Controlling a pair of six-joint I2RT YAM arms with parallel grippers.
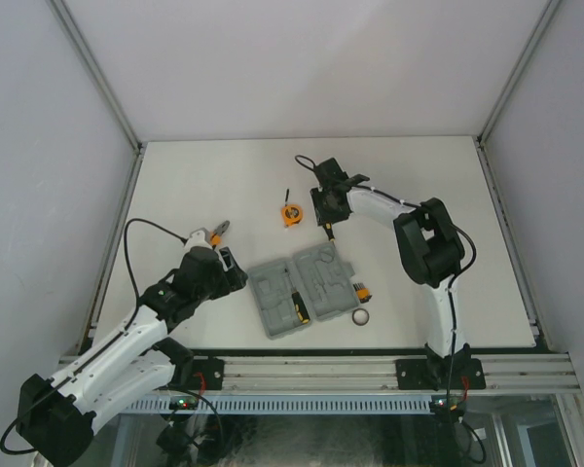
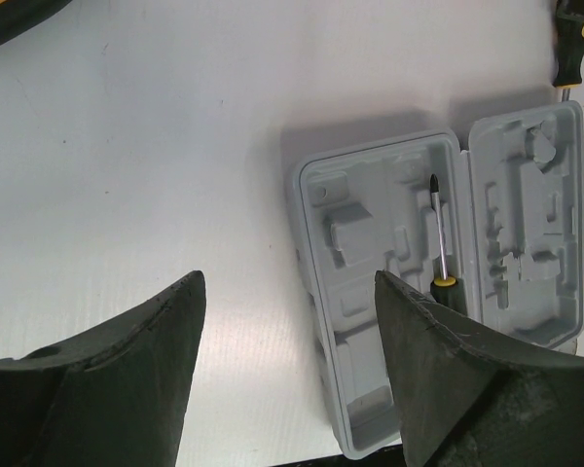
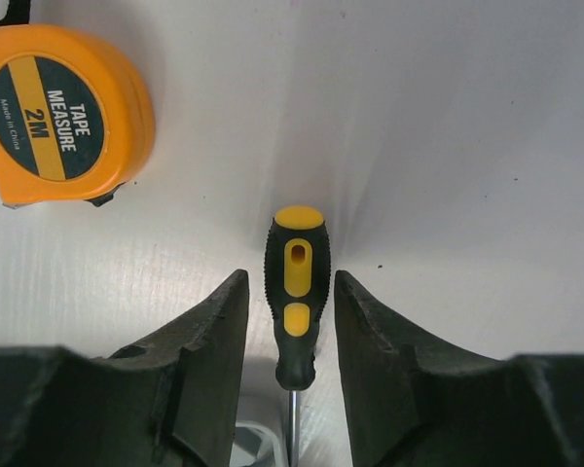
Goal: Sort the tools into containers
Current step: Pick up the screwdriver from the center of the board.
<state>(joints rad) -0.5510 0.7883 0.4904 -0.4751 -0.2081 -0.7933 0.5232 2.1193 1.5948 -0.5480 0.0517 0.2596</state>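
Observation:
The grey tool case [image 1: 307,290] lies open near the front, and one black-and-yellow screwdriver [image 2: 438,238] rests in its left half [image 2: 370,292]. My left gripper [image 2: 290,292] hangs open and empty over the case's left edge [image 1: 236,270]. The orange-handled pliers [image 1: 215,233] lie just behind it. Further back, my right gripper [image 3: 289,277] is low over the table, open, its fingers on either side of a second screwdriver's handle [image 3: 295,282] with a narrow gap on each side [image 1: 326,216]. The orange tape measure [image 3: 63,117] sits to its left [image 1: 290,214].
A small black-orange bit set [image 1: 362,292] and a dark ring [image 1: 360,316] lie right of the case. The table's front rail [image 1: 321,370] is close in front of the case. White walls enclose the back and sides.

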